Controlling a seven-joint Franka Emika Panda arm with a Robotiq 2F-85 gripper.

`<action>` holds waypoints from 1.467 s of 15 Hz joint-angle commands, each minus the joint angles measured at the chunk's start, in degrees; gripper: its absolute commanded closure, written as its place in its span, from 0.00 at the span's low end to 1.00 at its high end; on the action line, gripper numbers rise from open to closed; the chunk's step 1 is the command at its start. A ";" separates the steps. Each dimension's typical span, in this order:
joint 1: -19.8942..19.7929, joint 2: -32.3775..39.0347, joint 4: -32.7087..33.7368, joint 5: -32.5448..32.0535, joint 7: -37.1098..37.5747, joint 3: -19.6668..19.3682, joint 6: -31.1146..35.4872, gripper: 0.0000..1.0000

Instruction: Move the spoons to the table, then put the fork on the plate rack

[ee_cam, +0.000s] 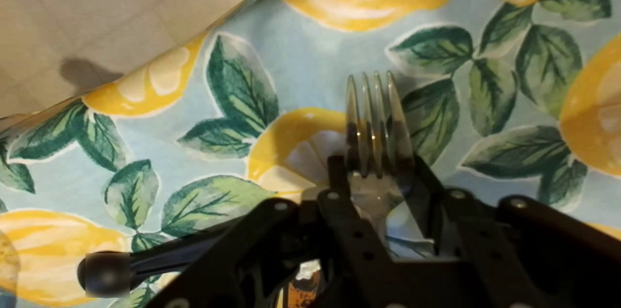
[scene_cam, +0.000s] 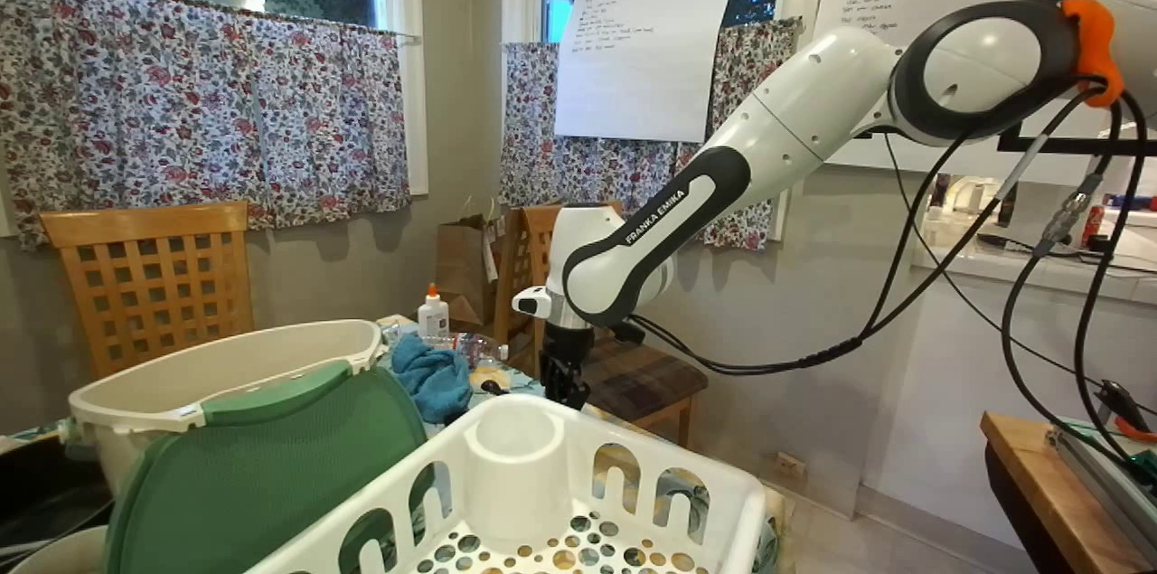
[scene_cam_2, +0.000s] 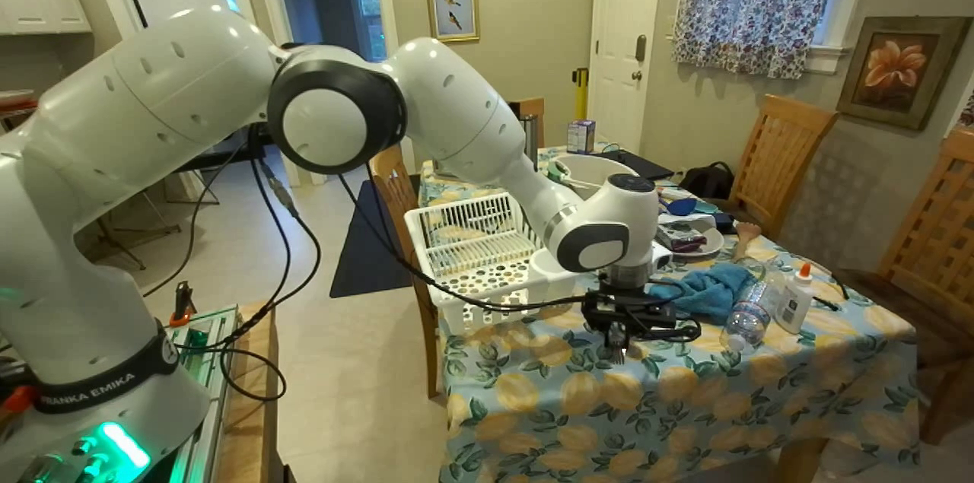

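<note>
A metal fork (ee_cam: 377, 186) is between my gripper's fingers (ee_cam: 381, 165) in the wrist view, tines pointing out past the fingertips. Both fingers sit close against its sides. In an exterior view the fork's tines (scene_cam_2: 619, 354) hang below my gripper (scene_cam_2: 615, 335), over the lemon tablecloth. My gripper (scene_cam: 565, 389) hides the fork elsewhere. The white plate rack (scene_cam: 723, 488) (scene_cam_2: 472, 312) stands beside the gripper; its round utensil cup (scene_cam: 520, 465) is at the near corner. The rack also shows behind the arm. I cannot make out spoons with certainty.
A teal towel (scene_cam_2: 711, 293), a clear bottle (scene_cam_2: 749, 316) and a white glue bottle (scene_cam_2: 795, 299) lie or stand beside the gripper. A cream tub (scene_cam: 226, 357) with a green cover (scene_cam: 280, 465) stands by the rack. A dark round-ended rod (ee_cam: 160, 257) shows at the wrist view's lower left.
</note>
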 commanded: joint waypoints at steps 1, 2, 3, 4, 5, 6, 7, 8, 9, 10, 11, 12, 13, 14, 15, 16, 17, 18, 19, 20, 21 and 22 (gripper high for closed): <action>0.15 -0.24 -0.34 -1.63 1.67 -0.22 1.33 0.91; 0.19 -0.45 -0.56 -1.66 1.68 -0.22 1.45 0.91; 0.16 -0.78 -0.88 -1.63 1.57 -0.07 1.66 0.91; 0.08 -1.12 -1.22 -1.59 1.35 0.13 1.86 0.91; 0.07 -1.69 -1.73 -1.58 1.29 0.25 2.02 0.91; 0.09 -2.18 -2.15 -1.60 1.24 0.32 2.12 0.91; 0.22 -3.12 -3.01 -1.77 1.16 0.32 2.39 0.91; 0.41 -4.04 -3.75 -2.04 1.03 0.20 2.52 0.91; 0.59 -5.13 -4.60 -2.33 0.91 0.04 2.65 0.91; 0.72 -6.23 -5.48 -2.61 0.79 -0.07 2.73 0.91; 0.65 -7.57 -6.57 -2.86 0.36 0.09 2.51 0.91; 0.52 -8.69 -7.48 -3.05 -0.05 0.39 2.40 0.91; 0.56 -10.30 -8.96 -3.35 -0.23 0.46 2.58 0.91; 1.00 -11.99 -10.44 -3.85 0.23 -0.04 2.69 0.91; 1.05 -13.32 -11.58 -4.16 0.07 -0.05 2.67 0.91; 0.69 -14.82 -12.98 -4.28 -0.61 0.47 2.84 0.91; 0.46 -16.14 -14.17 -4.33 -1.01 0.72 3.17 0.91; 0.04 -17.64 -15.73 -4.15 -1.86 1.16 3.82 0.91; 0.05 -19.05 -17.07 -4.17 -2.04 1.05 4.28 0.91; -0.11 -20.46 -18.54 -4.08 -2.55 1.25 4.87 0.91; 0.00 -21.87 -20.02 -4.15 -2.67 1.15 5.47 0.91; 0.01 -23.33 -21.57 -4.18 -2.98 1.15 6.04 0.91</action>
